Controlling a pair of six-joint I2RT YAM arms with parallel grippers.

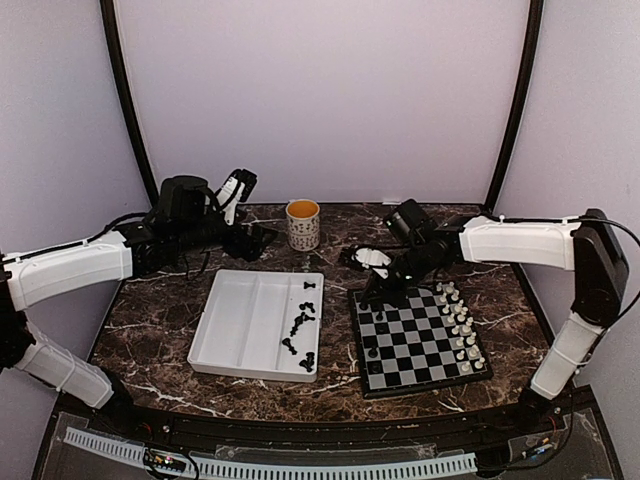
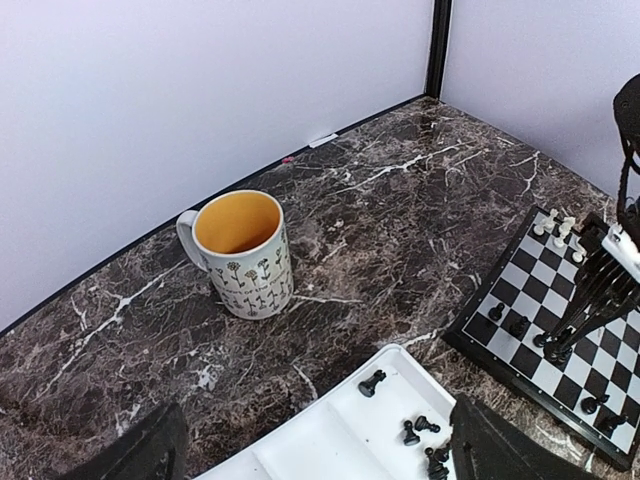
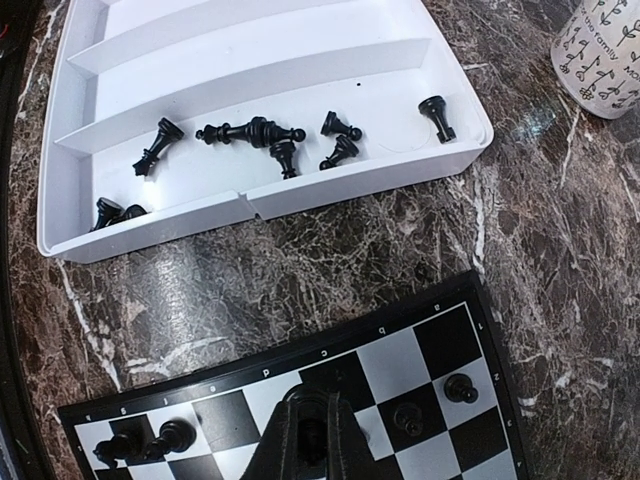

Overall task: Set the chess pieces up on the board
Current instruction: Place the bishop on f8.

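Placing black: the right gripper [image 1: 379, 295], pinched on a black piece [image 3: 315, 432], stands at the board's [image 1: 415, 335] 11 o'clock corner. The left gripper [image 2: 325, 455] gapes empty above the tray [image 1: 240, 320], at the board's 9 o'clock. The next move probably calls for an upright release.

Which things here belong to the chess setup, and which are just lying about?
Job:
- board
- white pieces, lined up on the board
- black pieces, many of them in the tray
- tray, holding them

Lying about:
- mug

Left arm [image 1: 70, 268], right arm [image 1: 515, 242]: white shells, black joints; left tool [image 2: 315, 425], right tool [image 1: 375, 295] black, ribbed maybe; thin black cables.
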